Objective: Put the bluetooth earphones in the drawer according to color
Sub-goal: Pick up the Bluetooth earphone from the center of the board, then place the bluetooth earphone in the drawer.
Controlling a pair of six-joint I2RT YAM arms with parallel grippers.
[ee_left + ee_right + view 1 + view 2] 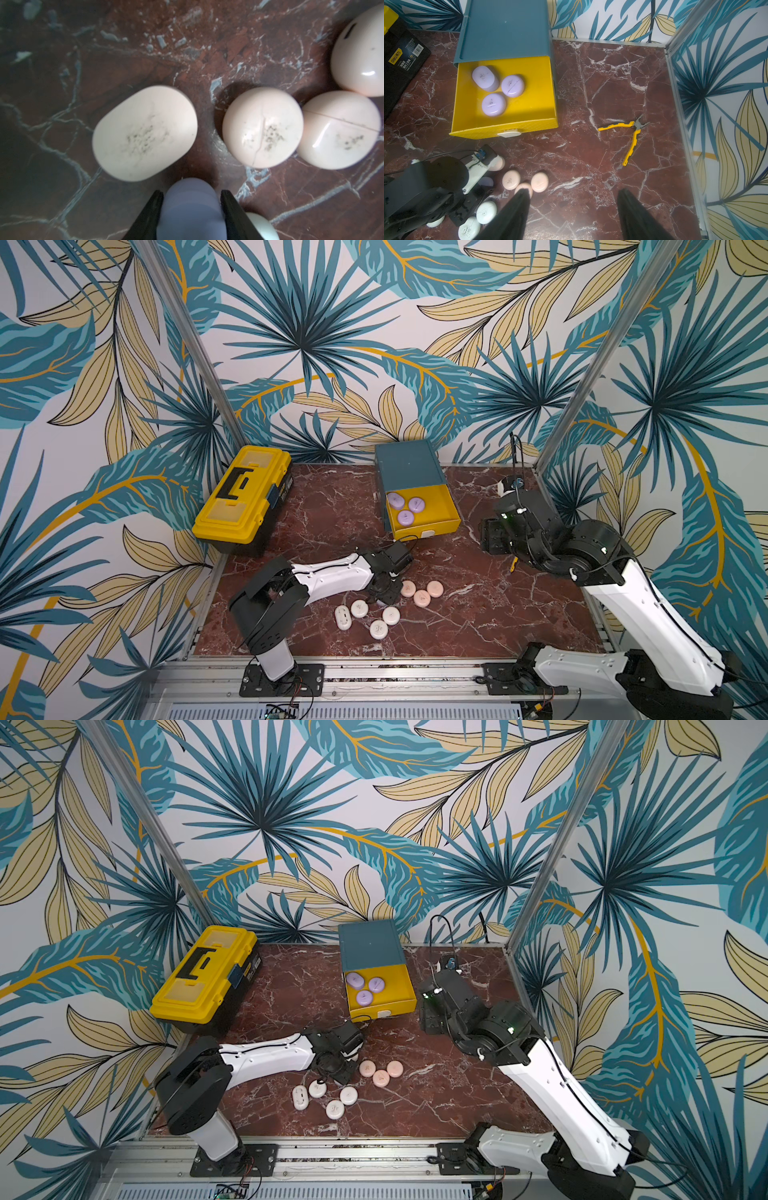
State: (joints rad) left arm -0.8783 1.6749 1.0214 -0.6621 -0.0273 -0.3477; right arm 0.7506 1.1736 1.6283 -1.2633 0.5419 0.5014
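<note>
Left gripper has its jaws pinching a lilac case on the table (blurry, so I won't vouch for the hold). Being smooth and round, it could squirt free as I lift. Right gripper gapes empty near the open drawer.

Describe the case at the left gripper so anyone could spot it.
Near the open yellow drawer, on the red marble tabletop, the left gripper hangs among peach cases and white cases. Between its fingers sits a lilac oval case, the only lilac one outside the drawer.
</note>
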